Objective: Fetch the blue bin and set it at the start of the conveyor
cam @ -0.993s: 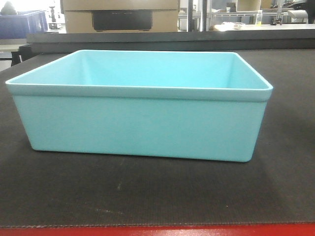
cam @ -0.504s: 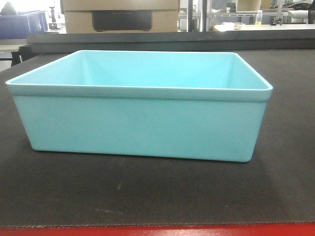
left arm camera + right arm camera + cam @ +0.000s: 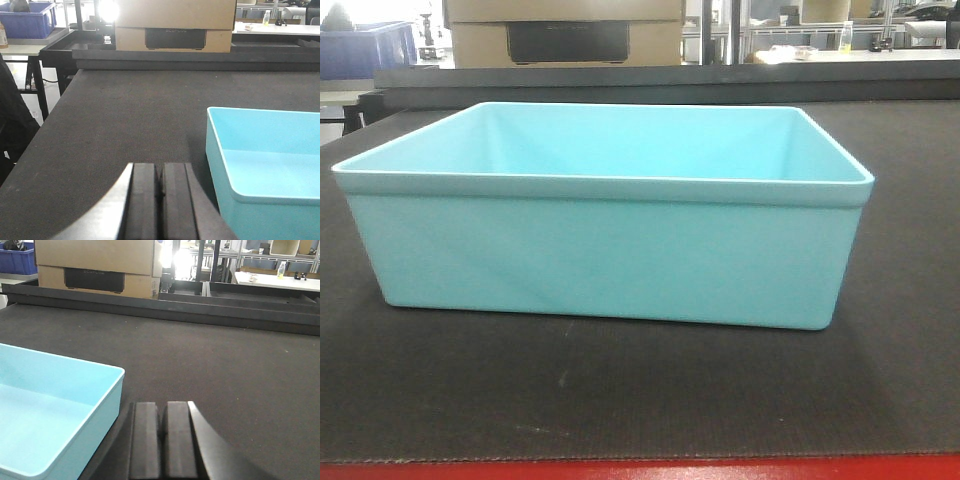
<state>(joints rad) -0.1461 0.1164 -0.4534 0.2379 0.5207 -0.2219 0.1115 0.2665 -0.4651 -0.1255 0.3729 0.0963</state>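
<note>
The blue bin (image 3: 605,255) sat upright on the conveyor start (image 3: 640,395) — flanked by the left gripper (image 3: 161,187) and right gripper (image 3: 164,432), both pressed together, holding nothing.

faint lettering on the dark panel of the cardboard box (image 3: 175,25) beyond the table's far edge, too blurred to read

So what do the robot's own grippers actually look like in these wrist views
Only the fingertips show. The left gripper has two flat, matte black rectangular pads with a silvery metal edge along its left side. The right gripper has matching black pads, its pale metal edge on the right. No cables or markings are visible.
</note>
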